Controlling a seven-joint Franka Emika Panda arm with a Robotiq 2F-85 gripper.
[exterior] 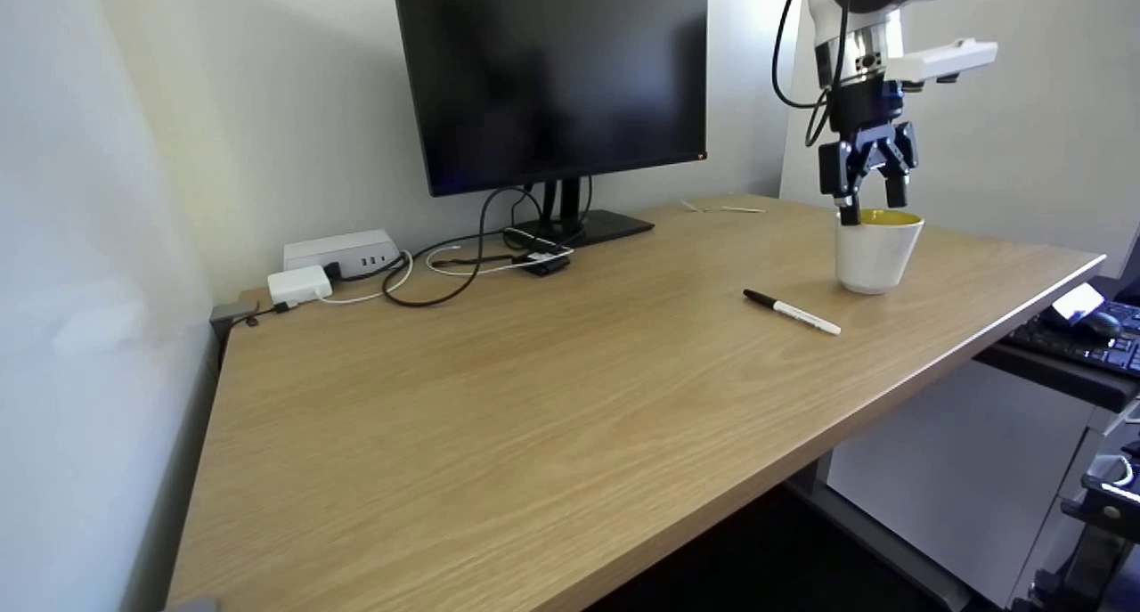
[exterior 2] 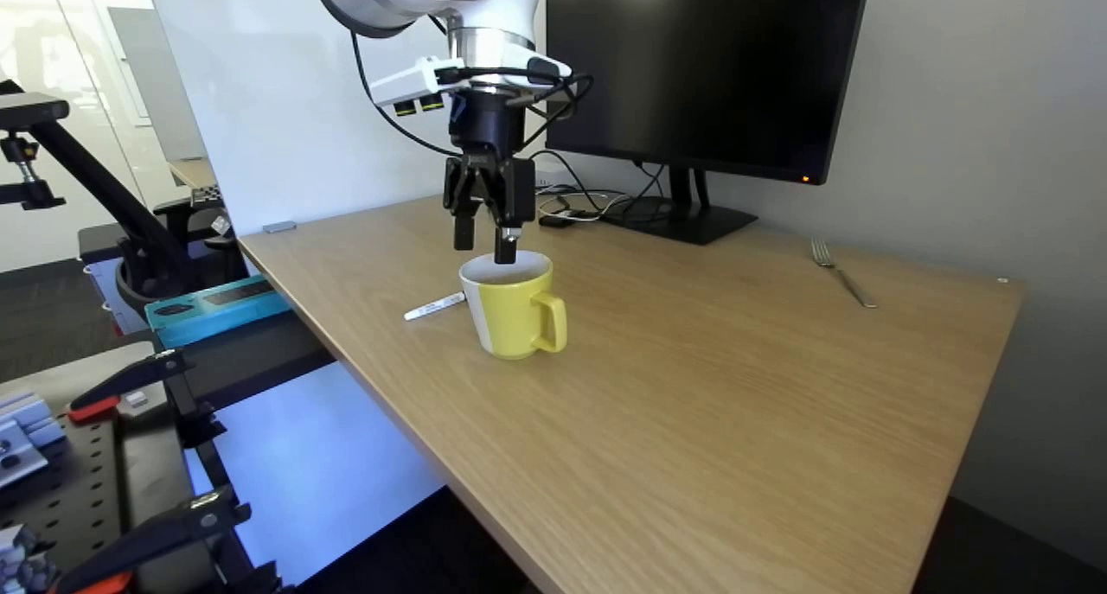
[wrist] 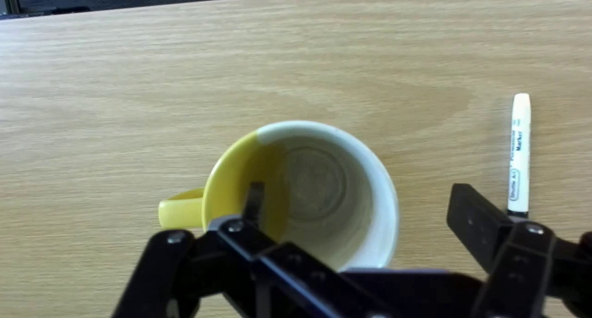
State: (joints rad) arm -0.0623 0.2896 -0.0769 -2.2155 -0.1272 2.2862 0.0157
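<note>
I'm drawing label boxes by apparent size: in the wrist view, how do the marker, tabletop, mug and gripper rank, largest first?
1. Tabletop
2. Mug and gripper, left unranked: the gripper is seen close up, covers part of the mug and is cut off by the frame
3. Marker

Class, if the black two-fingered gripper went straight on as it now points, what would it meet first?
Most likely the white and yellow round mug below: one finger of the open gripper appears over its opening, the other outside. Depth is unclear: the former may catch the rim or slip inside.
</note>
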